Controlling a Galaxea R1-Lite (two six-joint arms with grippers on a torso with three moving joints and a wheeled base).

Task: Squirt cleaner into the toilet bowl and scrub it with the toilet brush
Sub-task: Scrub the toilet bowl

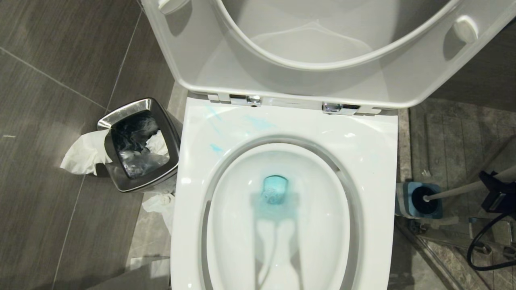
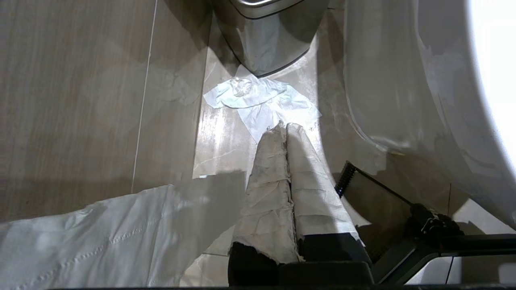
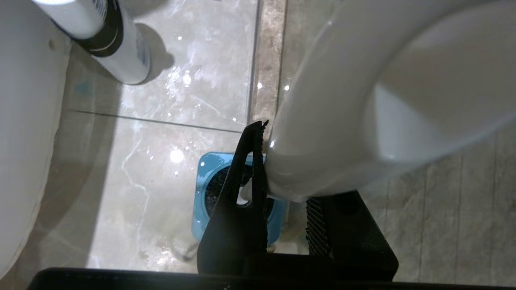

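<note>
The toilet bowl [image 1: 282, 217] fills the centre and the lower half of the head view, with its seat and lid [image 1: 306, 60] raised at the top. The cleaner [image 1: 275, 193] shows as a turquoise patch in the water at the middle of the bowl, and as thin blue smears on the rim at the upper left.

At the right edge of the head view, beside the bowl, the toilet brush [image 1: 459, 191] stands in its blue holder [image 1: 417, 200] on the floor. Its black head sits inside the holder and its pale handle leans up toward the right edge. The right gripper [image 1: 498, 193] is there, at the upper part of the handle. In the right wrist view the right gripper's black fingers [image 3: 242, 193] stand narrow on both sides of the white handle, and they are clamped on it, with the holder directly under them in the lower centre.

The left gripper [image 2: 287, 131] shows only in the left wrist view, in the lower centre. Its wrapped fingers are pressed together and hold nothing. It points at a crumpled tissue [image 2: 258, 100] on the floor, near the steel bin [image 1: 139, 145].
</note>
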